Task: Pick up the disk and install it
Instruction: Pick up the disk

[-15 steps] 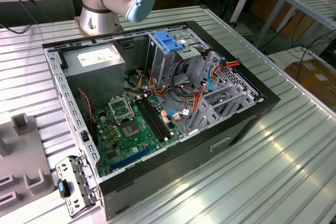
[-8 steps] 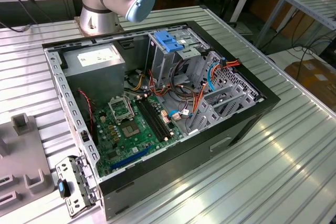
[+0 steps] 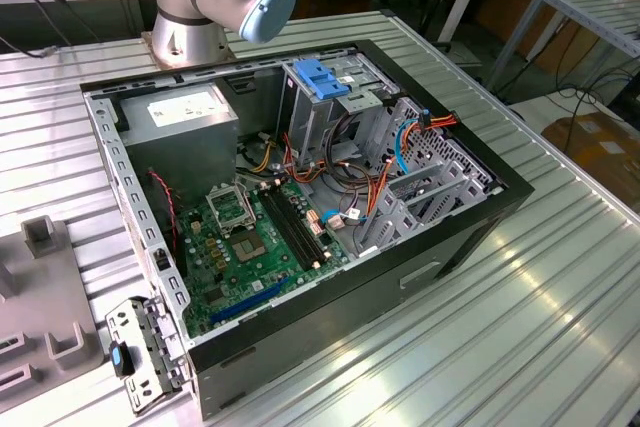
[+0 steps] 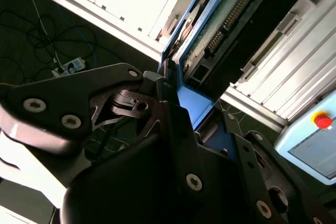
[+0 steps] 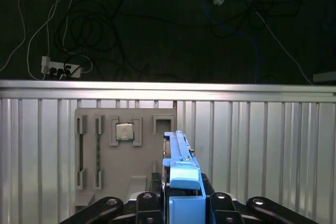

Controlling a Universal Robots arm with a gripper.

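The disk (image 5: 181,167) is gripped edge-on by the gripper (image 5: 184,205), whose black jaws are clamped against its blue plastic rails in the first wrist view. In the second wrist view the gripper (image 4: 170,85) is seen closed on the same blue rail. There the disk (image 4: 220,19) is shown with its green circuit-board side and a row of connector pins exposed.

In the first wrist view the disk is seen against the ribbed metal table (image 5: 262,145). On that table, beyond the disk, a grey fixture plate (image 5: 94,145) is laid flat, and a square processor chip (image 5: 124,131) is seated in one of its recesses. Past the table's edge a dark floor with loose cables and a power strip (image 5: 60,68) is seen.

In the exterior view the open computer case (image 3: 330,317) is laid on its side on the table (image 3: 540,317), with the green motherboard (image 3: 250,247) exposed. A grey box with a white sticker (image 3: 185,122) is set in one corner, and a metal cage with a blue handle (image 3: 318,82) is placed near it. The arm's base (image 3: 190,32) is mounted just behind the case.
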